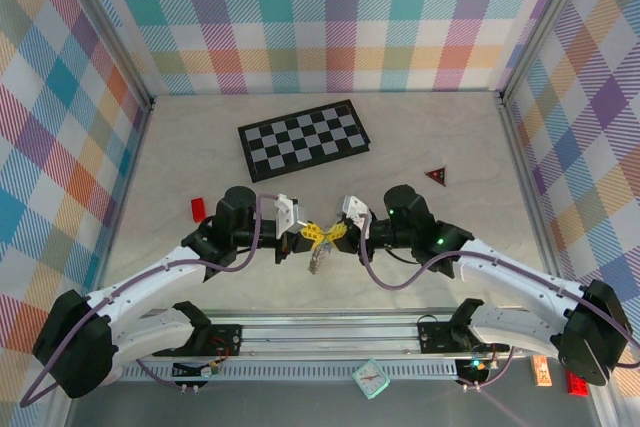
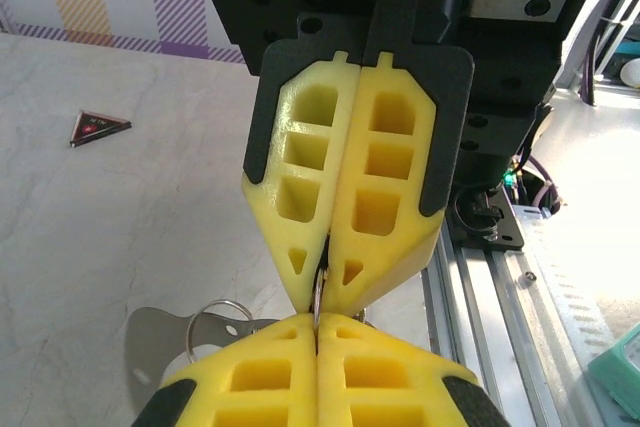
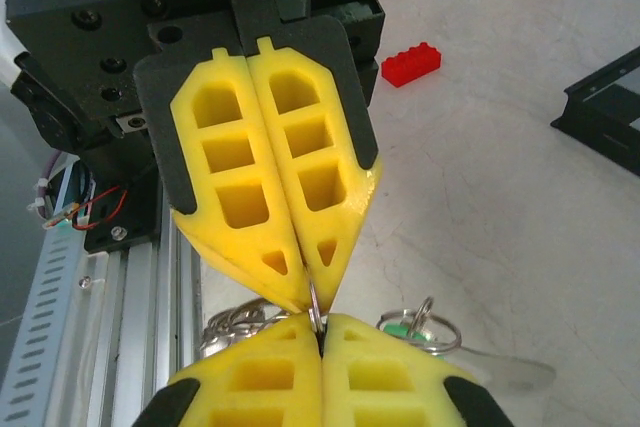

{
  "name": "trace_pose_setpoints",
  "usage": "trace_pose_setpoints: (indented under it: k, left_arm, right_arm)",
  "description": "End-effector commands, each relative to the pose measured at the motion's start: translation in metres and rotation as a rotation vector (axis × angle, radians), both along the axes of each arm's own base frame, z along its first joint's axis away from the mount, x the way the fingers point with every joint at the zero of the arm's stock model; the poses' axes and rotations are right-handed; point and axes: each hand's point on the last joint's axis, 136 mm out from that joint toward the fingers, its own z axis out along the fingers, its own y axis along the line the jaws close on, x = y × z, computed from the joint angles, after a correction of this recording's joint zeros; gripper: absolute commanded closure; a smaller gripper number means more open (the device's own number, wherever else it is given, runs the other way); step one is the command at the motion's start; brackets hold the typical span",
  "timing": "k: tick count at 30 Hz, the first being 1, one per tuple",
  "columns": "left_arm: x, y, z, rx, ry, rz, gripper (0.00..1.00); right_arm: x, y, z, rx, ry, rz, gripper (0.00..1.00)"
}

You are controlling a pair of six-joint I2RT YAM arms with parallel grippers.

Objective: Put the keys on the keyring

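My two grippers meet tip to tip above the middle of the table, left gripper and right gripper. Both are shut on the same thin silver wire of the keyring, which runs edge-on between the yellow pads. In the left wrist view my left gripper pinches the keyring wire, with the right one facing it from above. A bunch of silver keys hangs below the tips. A green key on small rings dangles just below the tips. A flat silver key hangs lower left.
The black-and-white chessboard lies at the back centre. A dark red triangle sits to the right, a small red block to the left. The aluminium rail runs along the near edge. Plaid walls close three sides.
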Motion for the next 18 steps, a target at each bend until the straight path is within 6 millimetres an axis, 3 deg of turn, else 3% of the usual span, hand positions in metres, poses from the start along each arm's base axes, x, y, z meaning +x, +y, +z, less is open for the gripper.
trace_pose_setpoints:
  k: [1, 3, 5, 11, 18]
  left_arm:
    - [-0.004, -0.003, 0.018, -0.054, -0.058, -0.022, 0.96]
    - [-0.001, -0.002, 0.015, -0.027, -0.059, -0.002, 0.84]
    - [0.001, 0.0, 0.012, 0.009, -0.068, 0.005, 0.79]
    - [0.001, 0.004, 0.003, 0.132, -0.09, -0.02, 0.78]
    - [0.0, 0.002, 0.002, 0.161, -0.074, -0.046, 0.78]
  right_arm:
    - [-0.003, 0.005, 0.011, 0.028, -0.024, 0.04, 1.0]
    - [-0.004, 0.002, 0.01, -0.002, -0.04, 0.048, 1.0]
    - [-0.004, -0.001, 0.011, -0.036, -0.065, 0.057, 1.0]
    - [-0.009, -0.009, 0.001, -0.196, -0.08, 0.131, 1.0]
    - [-0.009, -0.003, 0.012, -0.215, -0.101, 0.18, 1.0]
